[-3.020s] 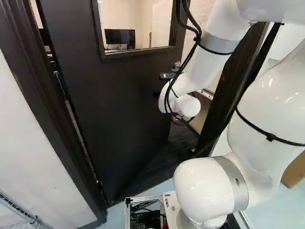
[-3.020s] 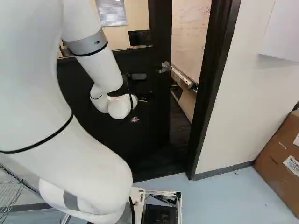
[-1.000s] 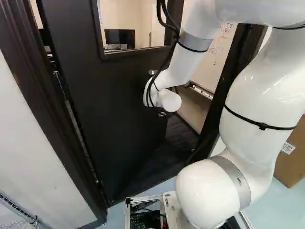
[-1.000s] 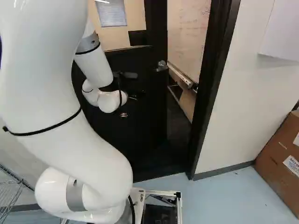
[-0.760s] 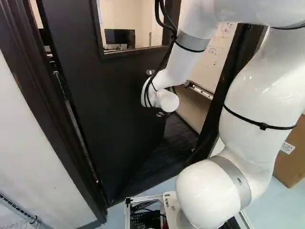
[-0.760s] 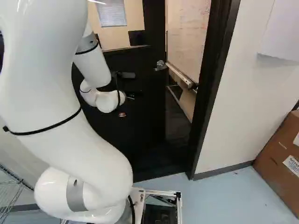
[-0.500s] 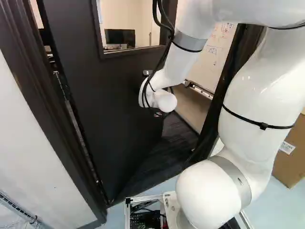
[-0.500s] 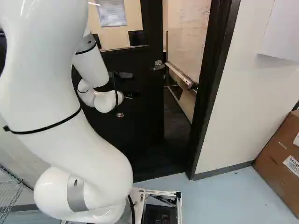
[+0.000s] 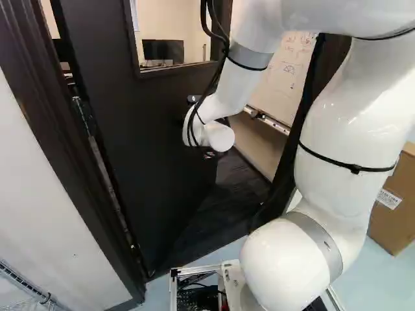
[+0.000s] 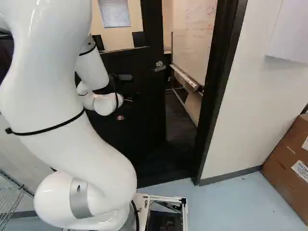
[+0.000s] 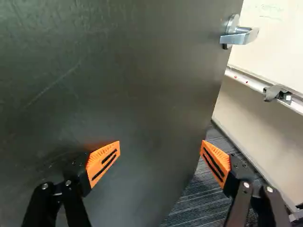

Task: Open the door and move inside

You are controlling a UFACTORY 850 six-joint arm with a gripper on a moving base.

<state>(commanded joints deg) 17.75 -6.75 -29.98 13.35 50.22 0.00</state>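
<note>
The dark door [image 9: 149, 142] stands ajar, swung away into the room beyond, with its lever handle [image 10: 159, 66] near the free edge. In the right base view my gripper [image 10: 121, 117] is a dark shape low on the wrist, against the door, its fingertips hidden. The wrist view shows the gripper [image 11: 160, 150] with its orange-padded fingers wide apart and nothing held between them. One finger lies close along the door's face [image 11: 118, 85]; contact is unclear. The other reaches past the door's free edge, over the gap. The handle [image 11: 240, 36] sits ahead of the fingers, apart from them.
Beside the opening stands the dark door frame [image 10: 219, 96]. Through the gap show dark carpet [image 10: 180, 120] and a whiteboard [image 10: 192, 36] with a tray. A cardboard box [image 10: 288, 163] lies by the right wall, and a wire rack [image 9: 23, 282] is at the left.
The door has swung farther inward, widening the gap at its free edge. My wrist has moved with it, leftward in both base views. The base has not moved.
</note>
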